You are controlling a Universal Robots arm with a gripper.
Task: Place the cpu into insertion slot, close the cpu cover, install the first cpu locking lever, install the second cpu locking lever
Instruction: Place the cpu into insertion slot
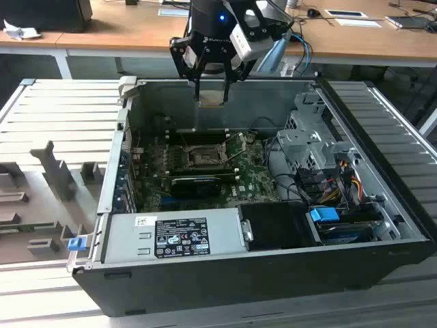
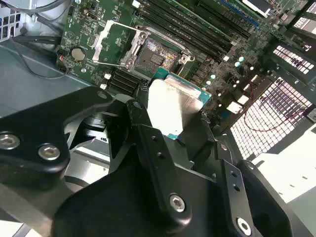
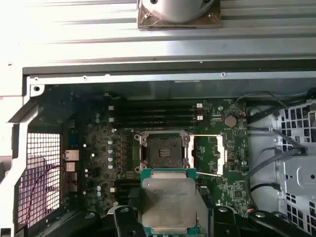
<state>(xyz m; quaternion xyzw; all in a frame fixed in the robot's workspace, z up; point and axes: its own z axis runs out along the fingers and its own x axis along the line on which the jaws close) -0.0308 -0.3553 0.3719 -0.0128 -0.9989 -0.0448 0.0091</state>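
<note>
The gripper clamped the cpu by two opposite edges, with one black finger against each side. The chip's pale metal face was turned toward the camera, and its green substrate showed along the edges. Beyond it lay the green board. The insertion slot was exposed, its dark pin-grid centre uncovered. The cpu cover was swung open just beside the slot. A thin silvery rod ran along the cover's edge and appeared to be a locking lever. Long black memory slots ran beside the socket. A round coin cell sat near the cover. The cpu was held apart from the slot, not seated.
</note>
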